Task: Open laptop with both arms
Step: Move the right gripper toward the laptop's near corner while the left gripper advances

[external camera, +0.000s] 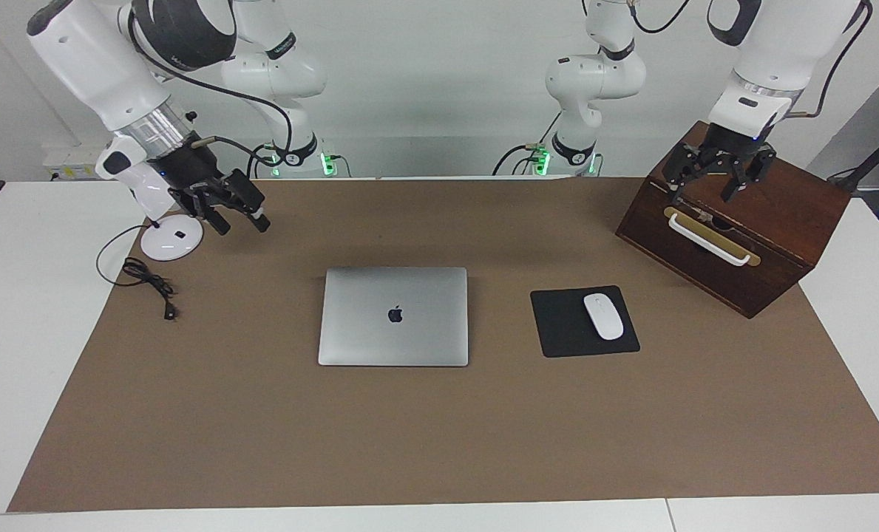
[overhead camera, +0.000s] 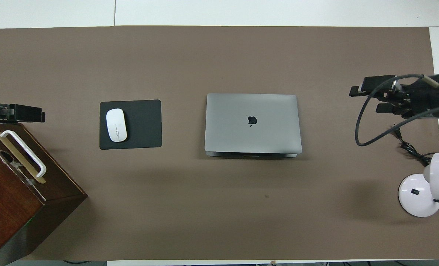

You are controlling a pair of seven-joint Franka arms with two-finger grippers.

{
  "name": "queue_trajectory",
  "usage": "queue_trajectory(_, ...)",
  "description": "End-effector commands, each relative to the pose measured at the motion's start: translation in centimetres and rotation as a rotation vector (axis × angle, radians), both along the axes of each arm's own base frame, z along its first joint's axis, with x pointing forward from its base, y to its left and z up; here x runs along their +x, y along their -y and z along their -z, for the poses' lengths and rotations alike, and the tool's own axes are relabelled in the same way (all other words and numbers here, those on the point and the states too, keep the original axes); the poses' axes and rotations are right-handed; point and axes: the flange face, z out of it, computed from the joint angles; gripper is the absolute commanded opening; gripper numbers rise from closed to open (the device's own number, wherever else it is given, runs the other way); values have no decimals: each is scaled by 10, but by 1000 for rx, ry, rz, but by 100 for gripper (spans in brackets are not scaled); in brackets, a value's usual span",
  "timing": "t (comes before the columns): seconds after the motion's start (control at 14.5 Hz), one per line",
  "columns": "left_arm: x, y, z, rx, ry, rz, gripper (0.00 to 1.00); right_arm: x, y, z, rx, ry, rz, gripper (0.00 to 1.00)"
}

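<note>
The silver-grey laptop (external camera: pixel 393 316) lies closed and flat in the middle of the brown mat, its dark apple logo facing up; it also shows in the overhead view (overhead camera: pixel 252 123). My right gripper (external camera: pixel 243 222) hangs open and empty in the air over the mat at the right arm's end, well apart from the laptop; it also shows in the overhead view (overhead camera: pixel 365 99). My left gripper (external camera: pixel 701 193) is open and empty over the wooden box at the left arm's end; only its tip shows in the overhead view (overhead camera: pixel 20 112).
A black mouse pad (external camera: pixel 557 329) with a white mouse (external camera: pixel 603 316) lies beside the laptop, toward the left arm's end. A dark wooden box (external camera: pixel 772 236) with a white handle stands there too. A white lamp base (external camera: pixel 171 239) and black cable (external camera: pixel 151 284) lie at the right arm's end.
</note>
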Motion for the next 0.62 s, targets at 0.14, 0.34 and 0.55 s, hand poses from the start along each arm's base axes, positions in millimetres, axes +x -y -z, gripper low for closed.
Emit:
queue_trajectory(0.14, -4, -2, -5, -7, 5, -15, 4, -35, -39, 31, 188, 8, 184, 100)
queue_trajectory(0.34, -2, -2, -7, -12, 20, -12, 0, -56, -66, 44, 240, 22, 243, 100)
queue_trajectory(0.55, 2, 6, -9, -16, 62, 4, 0, -81, -83, 61, 264, 62, 277, 100)
